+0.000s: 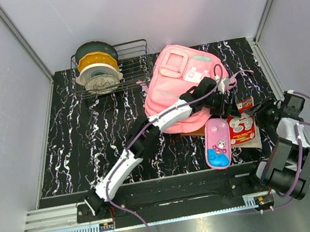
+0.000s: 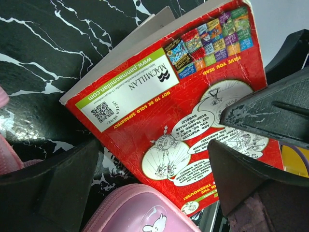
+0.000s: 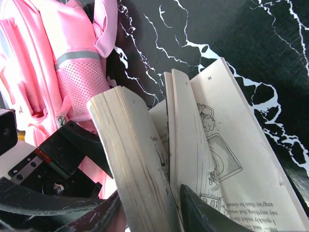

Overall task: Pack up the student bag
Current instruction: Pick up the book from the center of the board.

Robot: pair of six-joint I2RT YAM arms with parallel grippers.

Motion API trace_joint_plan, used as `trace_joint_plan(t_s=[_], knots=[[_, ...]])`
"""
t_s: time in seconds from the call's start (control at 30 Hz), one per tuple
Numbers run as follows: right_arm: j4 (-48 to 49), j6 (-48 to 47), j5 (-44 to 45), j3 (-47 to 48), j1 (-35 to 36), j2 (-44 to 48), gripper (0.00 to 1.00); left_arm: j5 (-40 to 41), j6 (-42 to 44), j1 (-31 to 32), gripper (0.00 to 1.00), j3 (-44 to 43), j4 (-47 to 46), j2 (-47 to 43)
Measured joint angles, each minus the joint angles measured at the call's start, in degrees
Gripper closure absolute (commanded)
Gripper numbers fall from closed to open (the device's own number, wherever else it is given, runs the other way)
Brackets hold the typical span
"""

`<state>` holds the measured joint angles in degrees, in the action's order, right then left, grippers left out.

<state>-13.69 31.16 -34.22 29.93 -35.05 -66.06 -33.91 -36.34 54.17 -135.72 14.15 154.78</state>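
Note:
The student bag [image 1: 179, 81] lies flat at the back right of the table, its mesh side pocket [image 3: 72, 77] showing in the right wrist view. In front of it a red paperback book [image 1: 242, 127] is propped up with its pages fanned. My right gripper [image 3: 147, 203] has its fingers against both sides of a thick block of the book's [image 3: 140, 159] pages. My left gripper [image 2: 152, 154] hangs open over the book's red back cover [image 2: 159, 101], nothing between its fingers. In the top view it [image 1: 228, 103] sits between bag and book.
A pink pencil case [image 1: 218, 142] with cartoon print lies just left of the book, its edge under my left gripper [image 2: 140, 212]. A wire dish rack holding plates and bowls stands at the back left. Grey walls enclose the black marbled table [image 1: 87, 140].

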Motion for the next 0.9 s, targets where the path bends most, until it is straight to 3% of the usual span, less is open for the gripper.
trace_joint_plan(t_s=[0.1, 0.13, 0.3, 0.47, 0.67, 0.9], knots=[[-0.09, 0.00, -1.09, 0.00, 0.09, -1.03, 0.59, -0.17, -0.26, 0.11, 0.01, 0.04, -0.35, 0.04], [-0.26, -0.04, -1.11, 0.00, 0.09, -1.42, 0.71, -0.22, -0.35, 0.11, 0.01, 0.15, -0.52, 0.04], [-1.49, -0.90, -0.15, 0.31, 0.13, -1.75, 0.99, -0.50, -0.72, 0.13, 0.01, 0.87, -1.66, 0.04], [-5.25, -1.40, 2.49, 1.73, 0.50, 0.63, 1.00, -0.26, -0.72, 0.31, 0.01, 3.85, -3.82, -1.38], [-11.89, -1.03, 7.91, 6.56, 0.66, 6.49, 1.00, 3.45, 0.83, 0.90, 0.01, 15.50, -5.22, -11.30], [-11.69, 2.38, 9.27, 10.16, 0.66, 6.69, 1.00, 4.59, 1.36, -1.38, 0.01, 18.84, -9.84, -22.18]])
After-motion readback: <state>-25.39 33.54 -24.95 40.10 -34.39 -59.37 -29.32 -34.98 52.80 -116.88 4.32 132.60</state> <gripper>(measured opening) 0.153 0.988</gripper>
